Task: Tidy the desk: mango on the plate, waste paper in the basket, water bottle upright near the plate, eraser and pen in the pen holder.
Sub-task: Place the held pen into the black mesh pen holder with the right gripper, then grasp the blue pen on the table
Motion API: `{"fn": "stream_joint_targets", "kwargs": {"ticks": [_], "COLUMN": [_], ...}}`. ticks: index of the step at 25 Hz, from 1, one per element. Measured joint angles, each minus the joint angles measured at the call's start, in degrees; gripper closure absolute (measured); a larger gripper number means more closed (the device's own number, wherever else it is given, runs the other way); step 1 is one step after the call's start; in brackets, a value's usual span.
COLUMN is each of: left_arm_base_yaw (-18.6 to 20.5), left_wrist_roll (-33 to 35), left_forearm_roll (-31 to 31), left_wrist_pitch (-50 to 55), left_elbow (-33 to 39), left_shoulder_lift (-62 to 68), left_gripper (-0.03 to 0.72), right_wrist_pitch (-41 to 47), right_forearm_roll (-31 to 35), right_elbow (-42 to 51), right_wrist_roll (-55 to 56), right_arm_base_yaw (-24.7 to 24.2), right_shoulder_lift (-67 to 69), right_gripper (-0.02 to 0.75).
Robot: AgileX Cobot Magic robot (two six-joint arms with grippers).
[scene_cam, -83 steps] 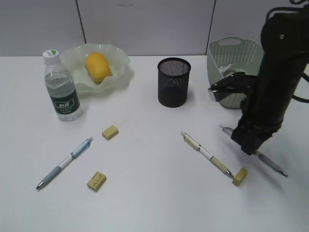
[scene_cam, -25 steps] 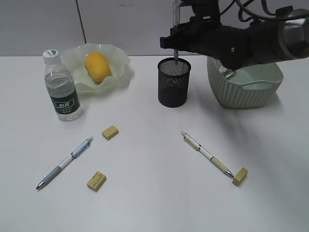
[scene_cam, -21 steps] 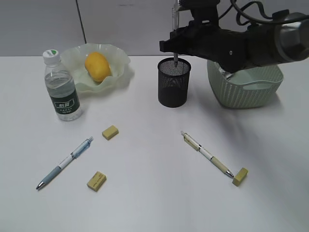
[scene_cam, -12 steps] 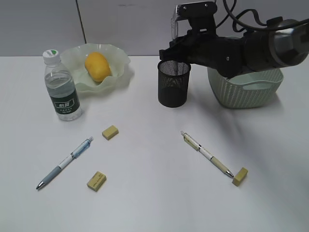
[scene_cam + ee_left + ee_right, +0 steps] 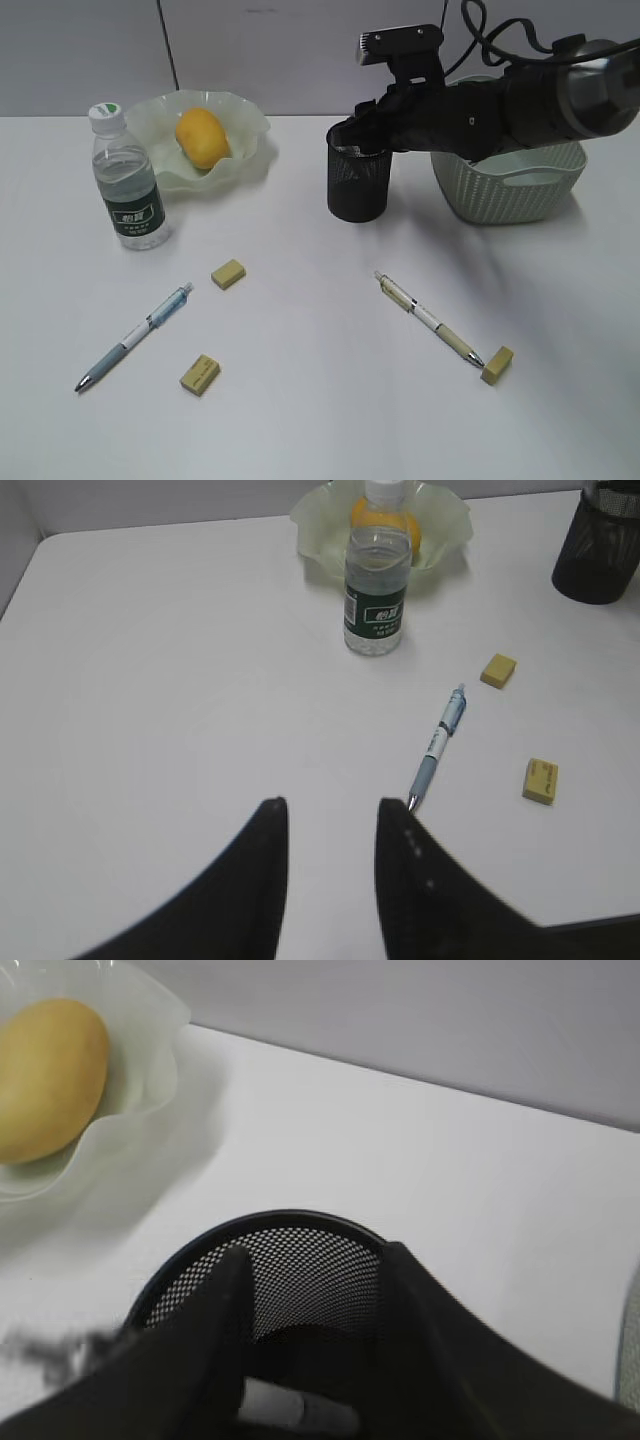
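The exterior view looks down at a slant across the worktop (image 5: pixel 300 420); the left wrist view sits farther back; the right wrist view hangs close over the pen holder (image 5: pixel 300 1250), which all share.

Pen holder (image 5: pixel 358 185) rim hidden behind right pincer (image 5: pixel 362 135); basket (image 5: pixel 510 195) half-covered.

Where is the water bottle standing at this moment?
In the exterior view the water bottle stands upright at the far left of the desk, just left of and in front of the plate with the mango.
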Motion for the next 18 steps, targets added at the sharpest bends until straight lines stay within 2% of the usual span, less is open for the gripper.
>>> {"fn": "stream_joint_targets", "kwargs": {"ticks": [4,10,14,18], "left_arm_base_yaw": [0.0,0.0,0.0,0.0], "left_wrist_roll": [0.0,0.0,0.0,0.0], "left_forearm_roll": [0.0,0.0,0.0,0.0], "left_wrist_pitch": [0.0,0.0,0.0,0.0], "left_elbow": [0.0,0.0,0.0,0.0], "left_shoulder_lift": [0.0,0.0,0.0,0.0], "left_gripper": [0.455,0.455,0.455,0.455], "right_wrist_pitch": [2.3,8.0,16.5,29.9], "right_forearm_roll": [0.0,0.0,-0.4,-0.4], "right_elbow": [0.0,0.0,-1.0,-4.2], "right_wrist_roll": [0.0,0.0,0.0,0.0], "right_arm_base_yaw": [0.0,0.0,0.0,0.0], "right_shoulder_lift": [-0.3,-6.0,-10.4,-13.6], "right_gripper": [0.351,0.332,0.332,0.332]}}
